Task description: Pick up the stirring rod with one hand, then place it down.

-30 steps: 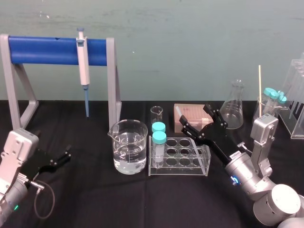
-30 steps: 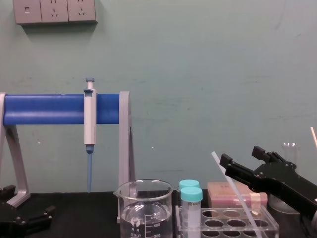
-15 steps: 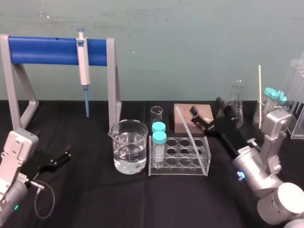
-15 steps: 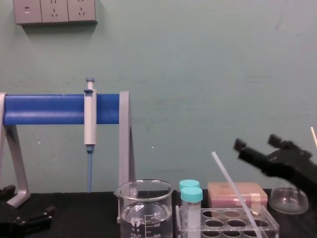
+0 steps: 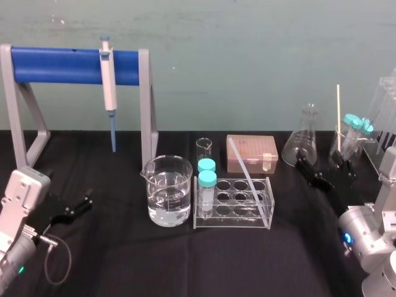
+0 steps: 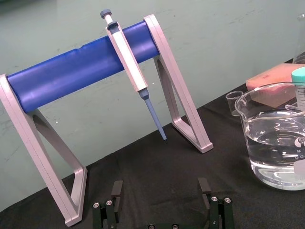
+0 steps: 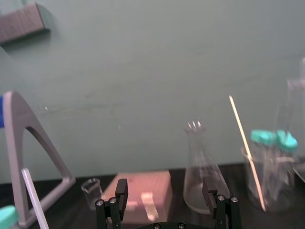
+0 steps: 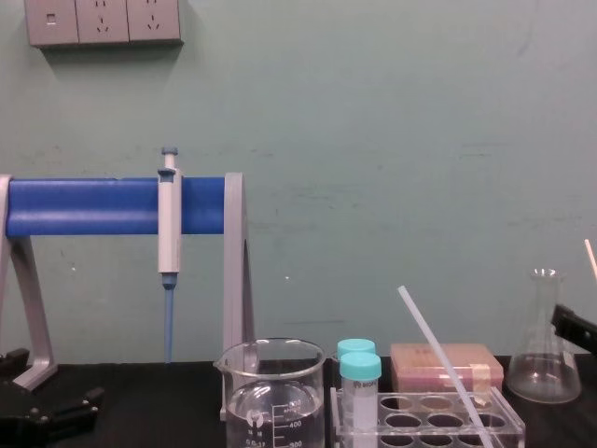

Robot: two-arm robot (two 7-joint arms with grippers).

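Leaning in the clear tube rack (image 5: 229, 218), the stirring rod (image 5: 247, 179) has its foot in the rack's corner nearest the right claw (image 5: 318, 162) and its top tilted away toward the pink box (image 5: 260, 151), so the rack props it and it cannot roll. It stands to that claw's left, well apart from it. The right claw hangs low with its jaws spread wide and nothing between them, the glass flask (image 5: 302, 139) just beyond it. To my eye the rod is already set down and the job looks done. The left claw (image 5: 81, 204) sits parked far across the worktop (image 5: 124, 260), jaws apart and empty.
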